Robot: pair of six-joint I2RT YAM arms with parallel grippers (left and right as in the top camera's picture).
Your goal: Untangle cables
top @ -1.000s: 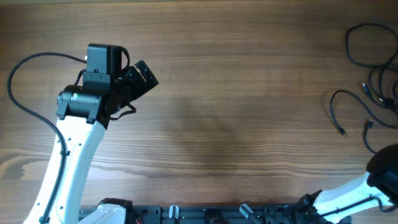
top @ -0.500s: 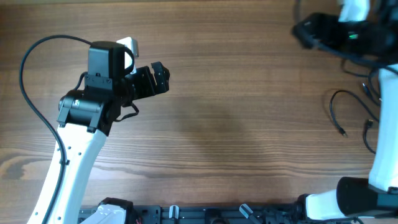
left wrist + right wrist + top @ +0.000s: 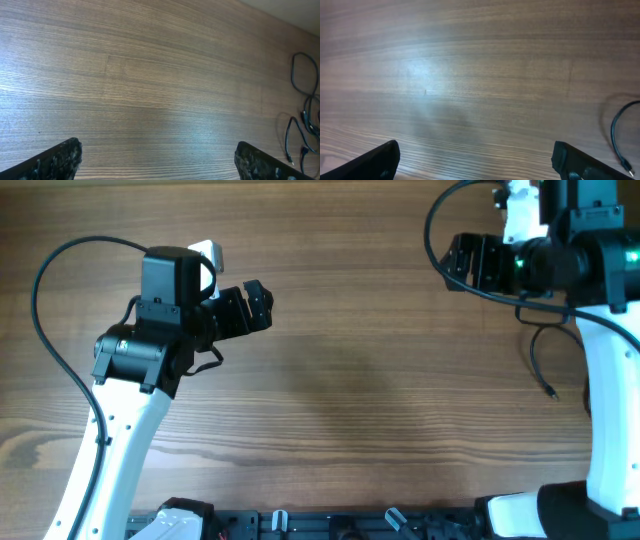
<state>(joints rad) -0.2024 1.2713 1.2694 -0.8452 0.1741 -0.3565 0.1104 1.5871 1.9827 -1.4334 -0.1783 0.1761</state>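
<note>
Overhead: cables (image 3: pixel 533 358) far R; L gripper (image 3: pixel 245 305), R gripper (image 3: pixel 460 262) splayed.

i saw the tabletop (image 3: pixel 380 380) as brown wood grain, smooth, with a soft sheen where the light pooled. the cables (image 3: pixel 613 131) looked like thin black rubbery cord. the left fingers (image 3: pixel 60 157) were black, rough and speckled; the left arm link (image 3: pixel 125 420) was smooth white plastic.

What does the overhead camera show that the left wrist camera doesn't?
Only overhead: both arms in part, with the left gripper and right gripper, the right arm covering part of the cables. Only left wrist: the cables' far loop, uncovered. Both: the wooden table and one hooked cable end.
</note>
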